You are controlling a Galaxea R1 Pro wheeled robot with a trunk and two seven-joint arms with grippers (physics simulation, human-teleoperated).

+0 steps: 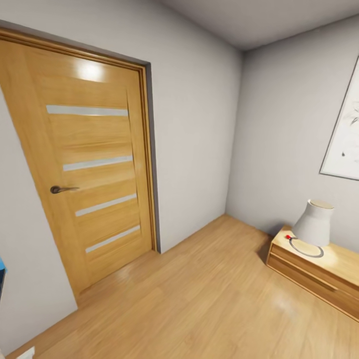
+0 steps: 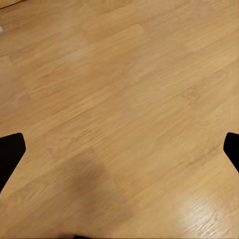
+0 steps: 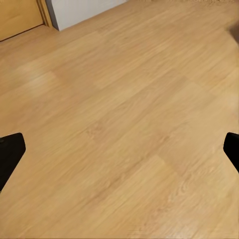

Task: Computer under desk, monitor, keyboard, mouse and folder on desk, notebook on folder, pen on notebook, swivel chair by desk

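Note:
The desk, computer, monitor, keyboard, mouse, notebook, pen and swivel chair are out of view. A sliver of bright blue (image 1: 1, 269) touches the head view's left edge; I cannot tell what it is. In the left wrist view my left gripper (image 2: 119, 149) is open, its black fingertips (image 2: 10, 152) wide apart over bare wood floor. In the right wrist view my right gripper (image 3: 119, 152) is also open above the floor, with nothing between its fingertips (image 3: 10, 152).
A closed light-wood door (image 1: 89, 169) with a dark handle (image 1: 62, 189) stands at left. A low light-wood cabinet (image 1: 319, 274) at right carries a white lamp (image 1: 314, 222). A framed picture (image 1: 346, 139) hangs above it. Wood floor (image 1: 199, 299) stretches between them.

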